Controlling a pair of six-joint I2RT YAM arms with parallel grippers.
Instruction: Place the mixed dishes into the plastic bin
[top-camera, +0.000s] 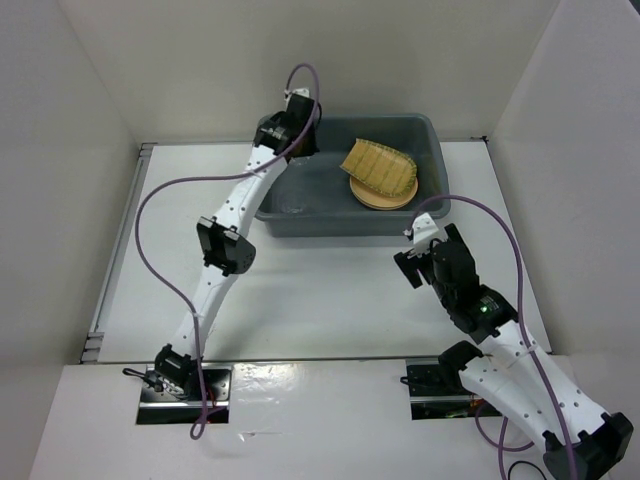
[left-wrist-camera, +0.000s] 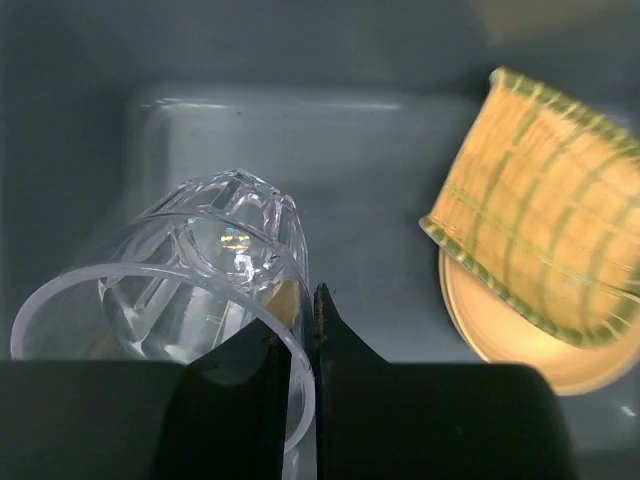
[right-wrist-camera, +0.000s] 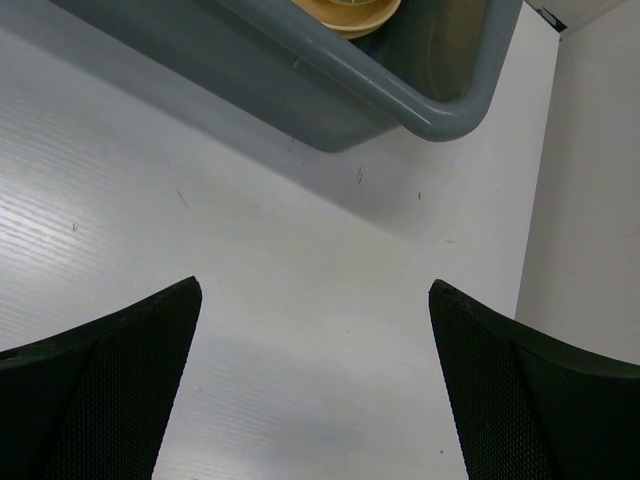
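Left fingers (left-wrist-camera: 350, 365) pinch the rim wall of the clear glass cup (left-wrist-camera: 215, 270), which hangs tilted inside the plastic bin (top-camera: 440, 150). Bamboo tray (left-wrist-camera: 540, 210) sits on a plate (left-wrist-camera: 520, 345) to their right. Best to lower the cup to the floor, clear of the tray, before letting go. Right fingers (right-wrist-camera: 110, 370) are spread wide over the counter (right-wrist-camera: 300, 300).

The right gripper (right-wrist-camera: 315, 300) hangs over the white table (right-wrist-camera: 250, 240), its two dark fingers (right-wrist-camera: 110, 385) spread wide apart at the lower corners with nothing between them. Ahead of it, a rounded corner of the grey plastic bin (right-wrist-camera: 400, 95) with its flared rim fills the top. A tan plate (right-wrist-camera: 350, 12) shows just inside the bin, and a white wall (right-wrist-camera: 590, 200) stands at the right.
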